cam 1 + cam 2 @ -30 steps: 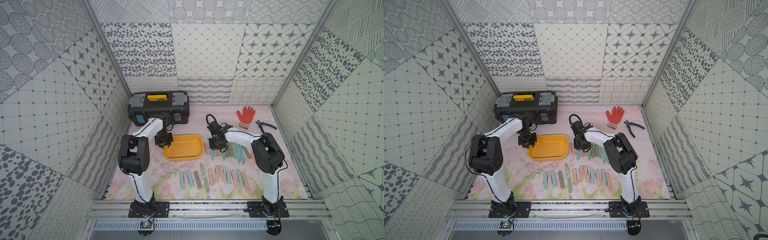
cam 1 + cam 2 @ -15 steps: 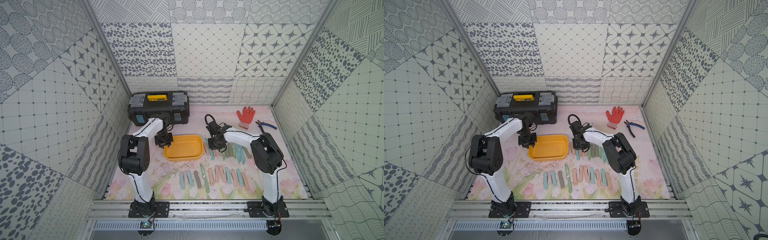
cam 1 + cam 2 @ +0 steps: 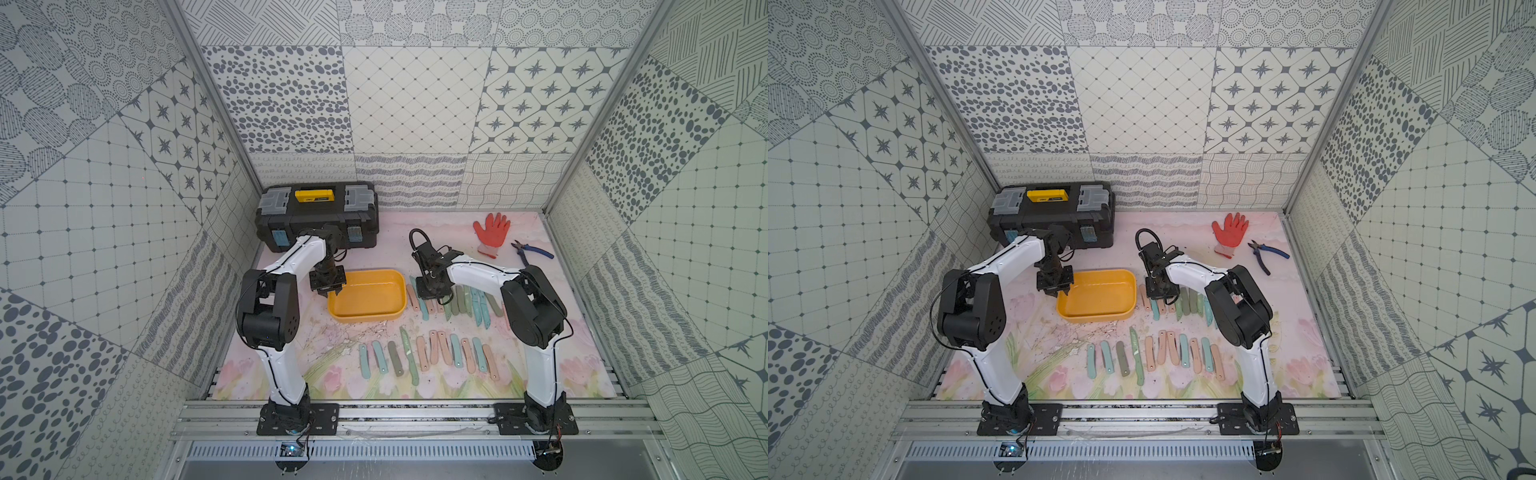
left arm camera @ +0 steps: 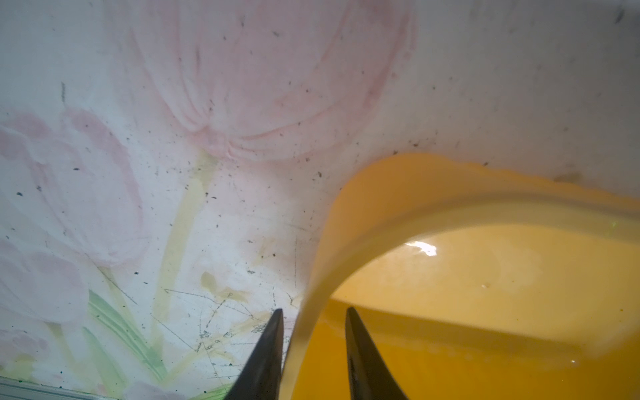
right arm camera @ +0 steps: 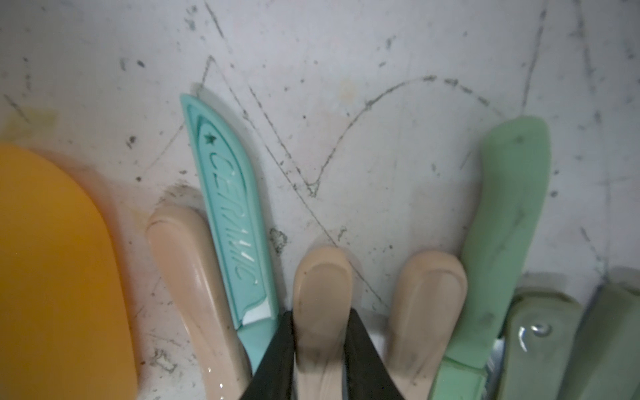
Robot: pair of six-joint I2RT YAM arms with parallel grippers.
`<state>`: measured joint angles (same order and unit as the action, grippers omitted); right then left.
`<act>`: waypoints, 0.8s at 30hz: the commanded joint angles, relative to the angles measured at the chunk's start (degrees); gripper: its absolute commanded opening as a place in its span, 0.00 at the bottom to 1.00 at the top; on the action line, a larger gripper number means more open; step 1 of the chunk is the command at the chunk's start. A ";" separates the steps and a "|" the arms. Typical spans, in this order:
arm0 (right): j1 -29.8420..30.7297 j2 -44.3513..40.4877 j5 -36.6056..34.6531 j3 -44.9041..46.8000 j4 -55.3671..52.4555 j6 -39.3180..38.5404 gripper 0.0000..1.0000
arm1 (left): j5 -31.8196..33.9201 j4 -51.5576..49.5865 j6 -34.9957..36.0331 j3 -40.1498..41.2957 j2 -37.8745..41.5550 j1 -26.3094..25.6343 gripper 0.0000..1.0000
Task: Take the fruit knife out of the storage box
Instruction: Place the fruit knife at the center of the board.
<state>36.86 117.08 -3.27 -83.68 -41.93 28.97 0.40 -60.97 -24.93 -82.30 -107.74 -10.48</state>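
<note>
Right tool (image 5: 321, 313) grasps a beige knife (image 5: 322, 277), fingers tight on both sides of its handle. The knife is outside the box (image 3: 365, 319), down in the row of knives on the bench (image 3: 453, 237) just right of it, next to a teal knife (image 5: 228, 207). Left tool (image 4: 313, 311) straddles the box's left wall by a corner, one finger inside, one outside. Can't tell if it pinches.

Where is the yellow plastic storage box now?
In both top views the shallow yellow plastic storage box sits mid-table, in front of the black toolbox; the left hand straddles its left rim, pastel fruit knives line its right.
</note>
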 commanded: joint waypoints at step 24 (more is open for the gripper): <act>0.49 -22.92 -2.42 2.38 3.71 -1.07 0.45 | 0.02 -0.77 0.11 0.32 0.01 -0.07 0.30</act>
<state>37.06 98.87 -4.32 -83.70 -40.77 28.01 0.40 -60.95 -24.93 -82.30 -107.74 -10.48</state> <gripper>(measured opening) 0.451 0.299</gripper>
